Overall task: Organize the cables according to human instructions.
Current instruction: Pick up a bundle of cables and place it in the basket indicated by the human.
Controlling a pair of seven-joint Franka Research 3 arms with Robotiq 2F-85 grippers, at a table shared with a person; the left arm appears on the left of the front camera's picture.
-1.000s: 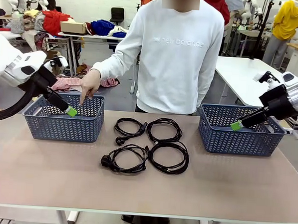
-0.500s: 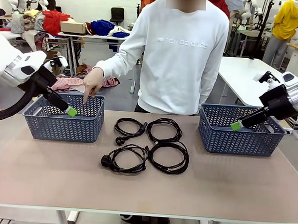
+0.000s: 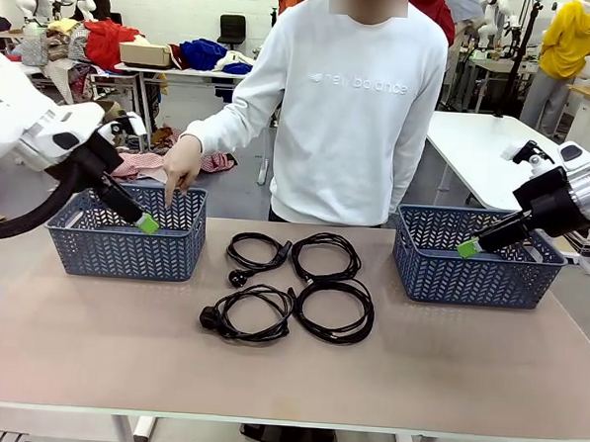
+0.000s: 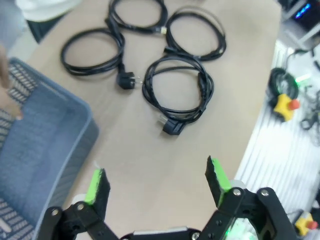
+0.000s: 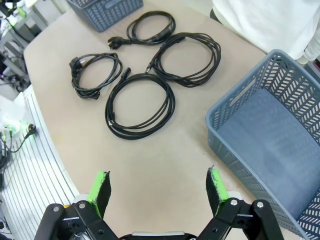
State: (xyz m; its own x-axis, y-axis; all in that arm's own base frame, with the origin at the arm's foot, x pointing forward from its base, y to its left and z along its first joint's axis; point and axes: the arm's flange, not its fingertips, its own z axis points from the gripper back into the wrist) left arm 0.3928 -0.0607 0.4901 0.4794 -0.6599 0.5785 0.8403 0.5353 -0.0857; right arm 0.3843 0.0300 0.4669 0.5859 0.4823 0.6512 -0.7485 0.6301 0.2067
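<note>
Four coiled black power cords lie clustered mid beige table, between two blue-grey plastic lattice baskets. Person's hand points one finger down into left basket. Left gripper hangs over same basket, jaws spread wide, empty. Right gripper over right basket, likewise wide, empty.

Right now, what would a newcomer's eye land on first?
Four coiled black cables clustered in the middle, between the left basket and the right basket, both blue. The person's hand points down at the left basket, beside the open left tool; the open right tool hovers by the right basket.
</note>
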